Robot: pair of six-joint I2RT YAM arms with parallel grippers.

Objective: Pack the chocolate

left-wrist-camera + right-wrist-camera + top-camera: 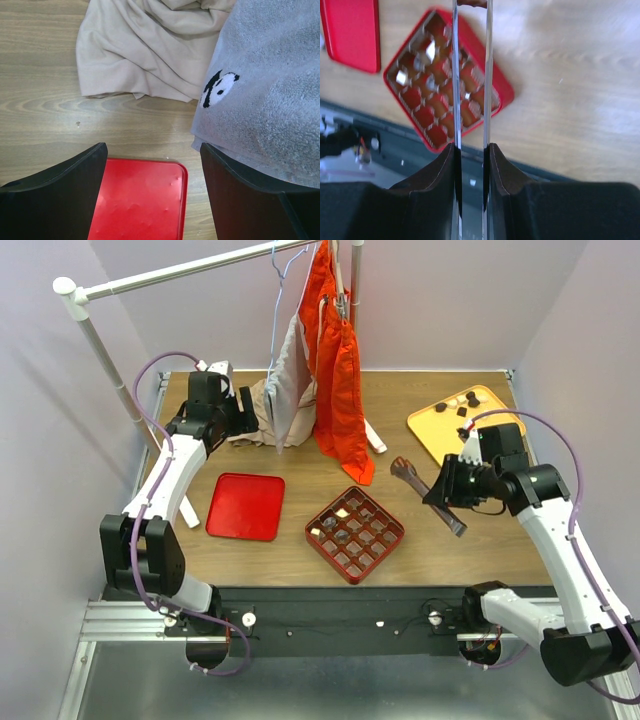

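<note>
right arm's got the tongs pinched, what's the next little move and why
Probably draw the right gripper nearer and leftward, bringing the tip of the tongs over an empty cell of the red box. A brown piece seems pinched at the tip, which sits beyond the box's far edge, and several cells look unfilled.

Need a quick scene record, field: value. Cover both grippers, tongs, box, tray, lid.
left gripper: open, empty, by the beige cloth
right gripper: shut on tongs, over the table
tongs: brown lump at tips, likely chocolate
red gridded box: open, some cells filled
yellow tray: several chocolates on it
red lid: flat on table, left of box
</note>
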